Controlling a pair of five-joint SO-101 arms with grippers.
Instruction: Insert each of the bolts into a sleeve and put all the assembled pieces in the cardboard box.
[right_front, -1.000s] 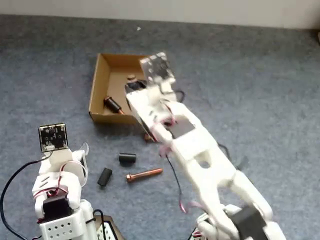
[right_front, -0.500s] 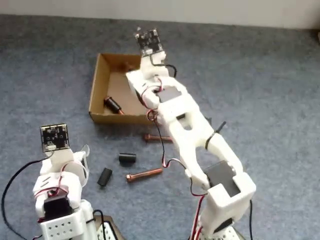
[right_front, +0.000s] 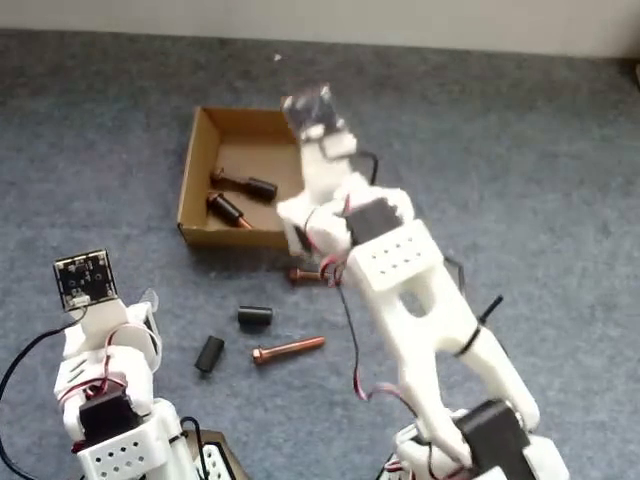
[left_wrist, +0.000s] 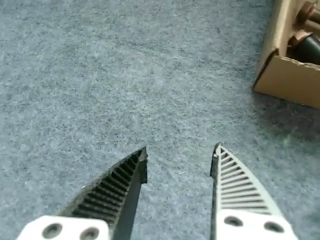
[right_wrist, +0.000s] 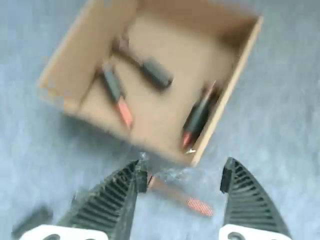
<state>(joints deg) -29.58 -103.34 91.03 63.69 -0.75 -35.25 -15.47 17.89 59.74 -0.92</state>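
Note:
The cardboard box (right_front: 196, 170) holds assembled bolt-and-sleeve pieces (right_front: 246, 186) (right_front: 227, 210); the right wrist view shows three of them (right_wrist: 148, 68) (right_wrist: 114, 90) (right_wrist: 198, 116) inside the box (right_wrist: 235, 75). My right arm (right_front: 400, 270) hangs over the box's near right corner. Its gripper (right_wrist: 182, 167) is open above a loose bolt (right_wrist: 180, 196) on the carpet just outside the box. That bolt (right_front: 305, 274) lies by the box front. Another bolt (right_front: 288, 349) and two black sleeves (right_front: 255, 317) (right_front: 209, 353) lie nearer. My left gripper (left_wrist: 180, 150) is open over bare carpet.
Grey carpet covers the whole work surface. The left arm (right_front: 100, 350) stands at the near left, apart from the parts. A corner of the box (left_wrist: 287, 75) shows in the left wrist view. Open carpet stretches to the right of the right arm.
The right arm stretched over the box, then drew back toward its near right corner. A bolt-and-sleeve piece now shows in the box's middle. The left arm shifted slightly left.

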